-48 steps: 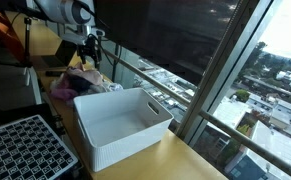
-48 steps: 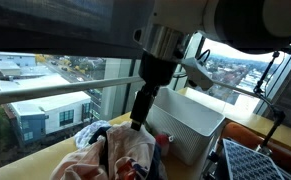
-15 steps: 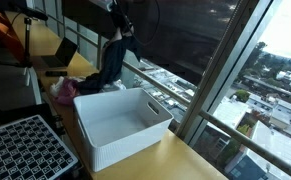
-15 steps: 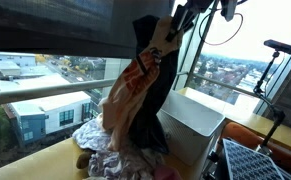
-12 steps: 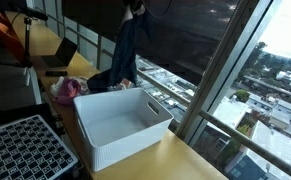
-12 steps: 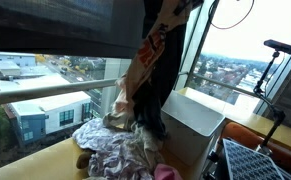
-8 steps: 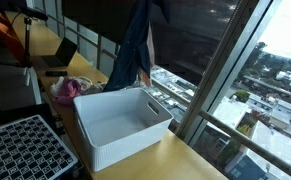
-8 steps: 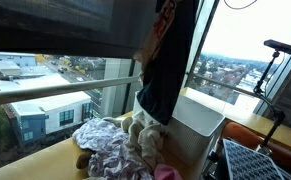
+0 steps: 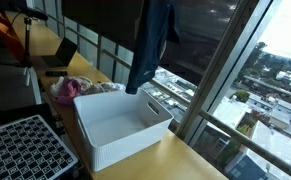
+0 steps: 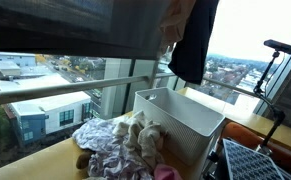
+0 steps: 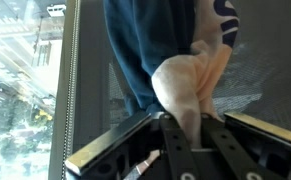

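Heads up, your gripper (image 11: pixel 181 128) is cut off past the top edge in both exterior views; only the wrist view catches it, bottom centre, jaws pinched narrow on the dark blue garment (image 9: pixel 150 45); that hangs upper middle above the white basket (image 9: pixel 135 140), top end out of frame; the clothes pile (image 10: pixel 115 145) sits lower left.

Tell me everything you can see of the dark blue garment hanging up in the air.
The dark blue garment is soft cloth, limp and creased, with a peach-coloured patch and dark blue print showing in the wrist view. It hangs lengthwise from the gripper, whose jaws are shut on a bunched fold. Its lower end dangles above the white basket, apparently touching nothing else.
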`<state>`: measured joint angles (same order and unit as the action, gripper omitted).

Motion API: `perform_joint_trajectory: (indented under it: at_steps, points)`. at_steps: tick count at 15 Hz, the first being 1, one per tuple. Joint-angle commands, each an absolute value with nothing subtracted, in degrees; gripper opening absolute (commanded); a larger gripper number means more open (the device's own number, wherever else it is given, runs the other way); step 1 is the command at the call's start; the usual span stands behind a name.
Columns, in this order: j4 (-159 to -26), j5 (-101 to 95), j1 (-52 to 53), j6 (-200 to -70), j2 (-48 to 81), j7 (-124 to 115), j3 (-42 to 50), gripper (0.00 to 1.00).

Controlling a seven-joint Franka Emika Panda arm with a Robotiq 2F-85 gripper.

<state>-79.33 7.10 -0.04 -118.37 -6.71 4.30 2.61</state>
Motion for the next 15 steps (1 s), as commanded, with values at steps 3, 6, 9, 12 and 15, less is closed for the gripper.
perform_joint_trajectory:
  at_steps: [3, 6, 9, 12, 15]
  points:
    - [-84.16, 7.68, -0.36, -120.91, -4.66, 5.61, 3.51, 0.04]
    - [-91.17, 7.08, -0.55, -123.06, -4.25, 6.56, 3.82, 0.04]
    - [-97.75, 6.2, -1.49, -122.63, -3.67, 9.67, 3.71, 0.04]
    - [-104.22, 6.18, -2.0, -122.96, -3.66, 12.13, 3.59, 0.04]
    - [-110.38, 5.7, -1.59, -124.1, -3.39, 13.0, 2.91, 0.04]
